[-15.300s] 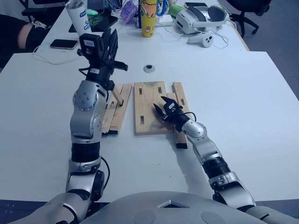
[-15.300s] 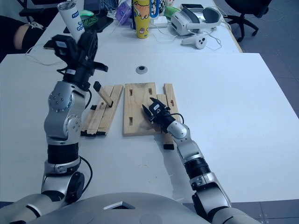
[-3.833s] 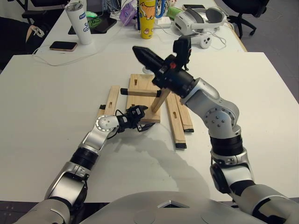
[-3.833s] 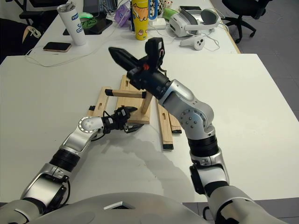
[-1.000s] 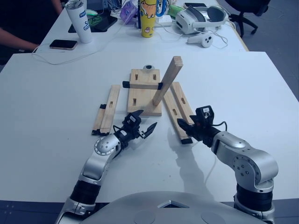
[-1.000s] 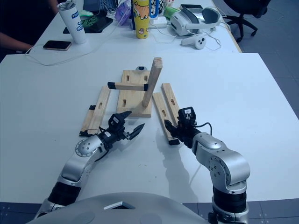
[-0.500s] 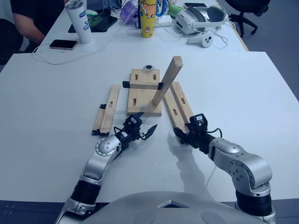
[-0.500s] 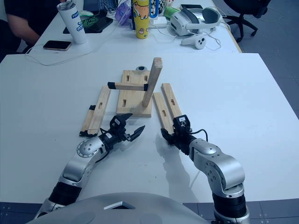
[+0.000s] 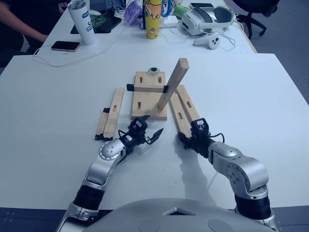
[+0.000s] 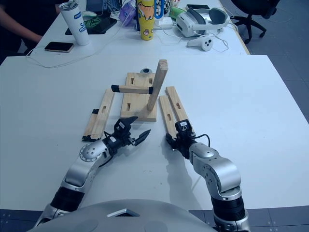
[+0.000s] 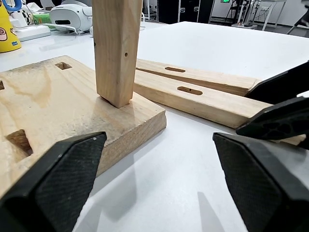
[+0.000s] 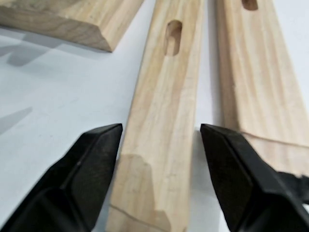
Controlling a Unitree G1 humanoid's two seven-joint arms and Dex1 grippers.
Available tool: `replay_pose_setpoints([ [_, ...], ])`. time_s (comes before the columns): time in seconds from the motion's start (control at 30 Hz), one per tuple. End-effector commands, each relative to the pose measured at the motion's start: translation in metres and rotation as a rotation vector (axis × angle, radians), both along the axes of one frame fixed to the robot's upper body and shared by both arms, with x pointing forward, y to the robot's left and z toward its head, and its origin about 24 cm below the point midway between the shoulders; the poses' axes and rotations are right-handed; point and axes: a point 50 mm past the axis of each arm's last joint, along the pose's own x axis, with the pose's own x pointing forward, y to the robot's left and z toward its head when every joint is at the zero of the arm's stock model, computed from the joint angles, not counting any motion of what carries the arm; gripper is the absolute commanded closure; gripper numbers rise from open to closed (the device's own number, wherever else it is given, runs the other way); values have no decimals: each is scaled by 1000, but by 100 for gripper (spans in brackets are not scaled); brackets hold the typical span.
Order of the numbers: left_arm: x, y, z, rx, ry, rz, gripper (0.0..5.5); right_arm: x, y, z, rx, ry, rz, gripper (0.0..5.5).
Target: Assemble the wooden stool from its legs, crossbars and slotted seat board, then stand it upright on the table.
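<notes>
The slotted seat board [image 9: 144, 99] lies flat mid-table. One leg [image 9: 173, 83] stands tilted in its near right slot, and a crossbar [image 9: 146, 88] with black ends reaches left from it. Two slotted legs [image 9: 185, 112] lie to the board's right, and two more pieces [image 9: 110, 117] to its left. My right gripper [image 9: 186, 139] is open with its fingers [image 12: 91, 174] on either side of the near end of the inner leg [image 12: 164, 145]. My left gripper [image 9: 151, 127] is open just off the board's near edge, with nothing between its fingers [image 11: 53, 188].
At the back stand a tumbler [image 9: 81, 19], a phone [image 9: 65, 46], a yellow cup [image 9: 153, 19], a headset [image 9: 207, 18] and a controller [image 9: 208, 41]. A small round black object [image 9: 153, 70] sits just beyond the board. White tabletop stretches out on both sides.
My right gripper has moved right, from over the seat board to straddle the inner leg's near end. The left gripper has come down and opened wide.
</notes>
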Motion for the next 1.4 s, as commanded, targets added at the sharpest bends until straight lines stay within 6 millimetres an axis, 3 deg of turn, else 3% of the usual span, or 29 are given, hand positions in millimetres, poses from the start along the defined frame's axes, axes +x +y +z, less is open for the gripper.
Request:
replay_pose_setpoints([
  [0.03,2,-1,0,2,2,-1,141,-3,-3,-7,-117,24,13,249],
  [0.3,6,0,0,12,-4,-8,141,-5,8,-13,-22,92,4,337],
  [0.5,9,3,0,24,-8,-23,141,10,4,-1,-62,-4,-58,341],
  [0.63,13,0,1,43,-29,-57,141,42,-11,58,42,-411,-214,342],
  [0.73,13,0,2,21,-21,-68,141,58,-24,83,52,-559,-221,342],
  [0.8,9,-1,4,-3,19,-147,141,86,-33,120,248,-659,-192,342],
  [0.9,5,6,19,-97,77,-206,141,96,-35,153,482,-691,15,342],
  [1.0,3,15,44,-262,153,-271,141,91,-49,181,705,-697,201,343],
  [1.13,-3,32,70,-417,267,-367,141,63,-64,196,931,-635,482,343],
  [1.27,-1,48,93,-566,314,-394,141,39,-57,185,928,-473,685,343],
  [1.4,-2,57,112,-715,357,-432,99,29,-44,156,928,-317,717,343],
])
